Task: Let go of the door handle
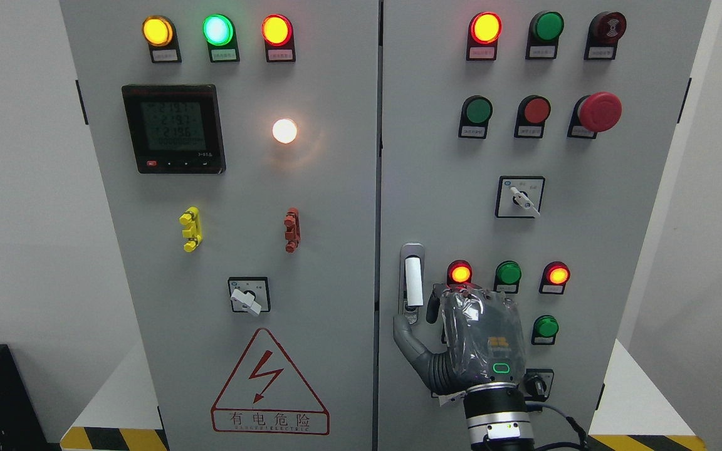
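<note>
Handle (413, 279) hardware on the right cabinet door (449, 200) looks rigid and smooth: a white lever upright in a metal plate, just right of the door seam. It should not flex, and its slick face suits a wrap around the lower end. The right hand (455, 335) sits just below and right of the handle, thumb (406, 331) at the plate's foot; whether the hidden fingers grip anything I cannot tell.

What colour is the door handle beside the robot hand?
The door handle is white, set in a silvery metal plate; the head view shows it clearly.
</note>
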Available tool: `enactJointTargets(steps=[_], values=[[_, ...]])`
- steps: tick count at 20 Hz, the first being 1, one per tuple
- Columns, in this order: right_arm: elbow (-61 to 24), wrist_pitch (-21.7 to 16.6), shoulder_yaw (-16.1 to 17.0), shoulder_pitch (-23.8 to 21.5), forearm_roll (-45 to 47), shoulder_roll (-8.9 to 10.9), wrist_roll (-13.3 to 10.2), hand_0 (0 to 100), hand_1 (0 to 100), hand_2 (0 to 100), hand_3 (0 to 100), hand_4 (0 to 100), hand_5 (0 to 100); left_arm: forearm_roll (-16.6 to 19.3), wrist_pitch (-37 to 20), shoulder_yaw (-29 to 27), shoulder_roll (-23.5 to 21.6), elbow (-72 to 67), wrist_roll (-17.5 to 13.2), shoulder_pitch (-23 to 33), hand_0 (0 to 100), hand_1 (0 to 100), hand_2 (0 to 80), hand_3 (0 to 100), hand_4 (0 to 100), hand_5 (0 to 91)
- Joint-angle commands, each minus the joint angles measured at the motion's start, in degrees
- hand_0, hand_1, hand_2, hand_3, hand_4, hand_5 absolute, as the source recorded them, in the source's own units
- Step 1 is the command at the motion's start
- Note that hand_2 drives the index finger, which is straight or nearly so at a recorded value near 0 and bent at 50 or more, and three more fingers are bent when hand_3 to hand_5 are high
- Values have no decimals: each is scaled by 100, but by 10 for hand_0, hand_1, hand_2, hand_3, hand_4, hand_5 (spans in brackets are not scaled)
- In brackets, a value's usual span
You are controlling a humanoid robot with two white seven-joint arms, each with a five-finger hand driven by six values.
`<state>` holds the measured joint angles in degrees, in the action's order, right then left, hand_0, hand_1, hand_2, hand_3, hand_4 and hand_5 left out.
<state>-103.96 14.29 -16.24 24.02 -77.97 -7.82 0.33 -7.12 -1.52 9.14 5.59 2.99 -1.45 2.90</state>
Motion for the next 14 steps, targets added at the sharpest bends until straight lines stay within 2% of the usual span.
enactJointTargets(steps=[1,14], values=[[69,4,59,50,10,0,2,290,393,702,965,788,744,0,-6,0,3,0,-4,0,0,0,42,107,5,0],[130,4,68,165,18,-27,2,293,389,702,965,790,746,0,-6,0,3,0,-4,0,0,0,43,107,5,0]])
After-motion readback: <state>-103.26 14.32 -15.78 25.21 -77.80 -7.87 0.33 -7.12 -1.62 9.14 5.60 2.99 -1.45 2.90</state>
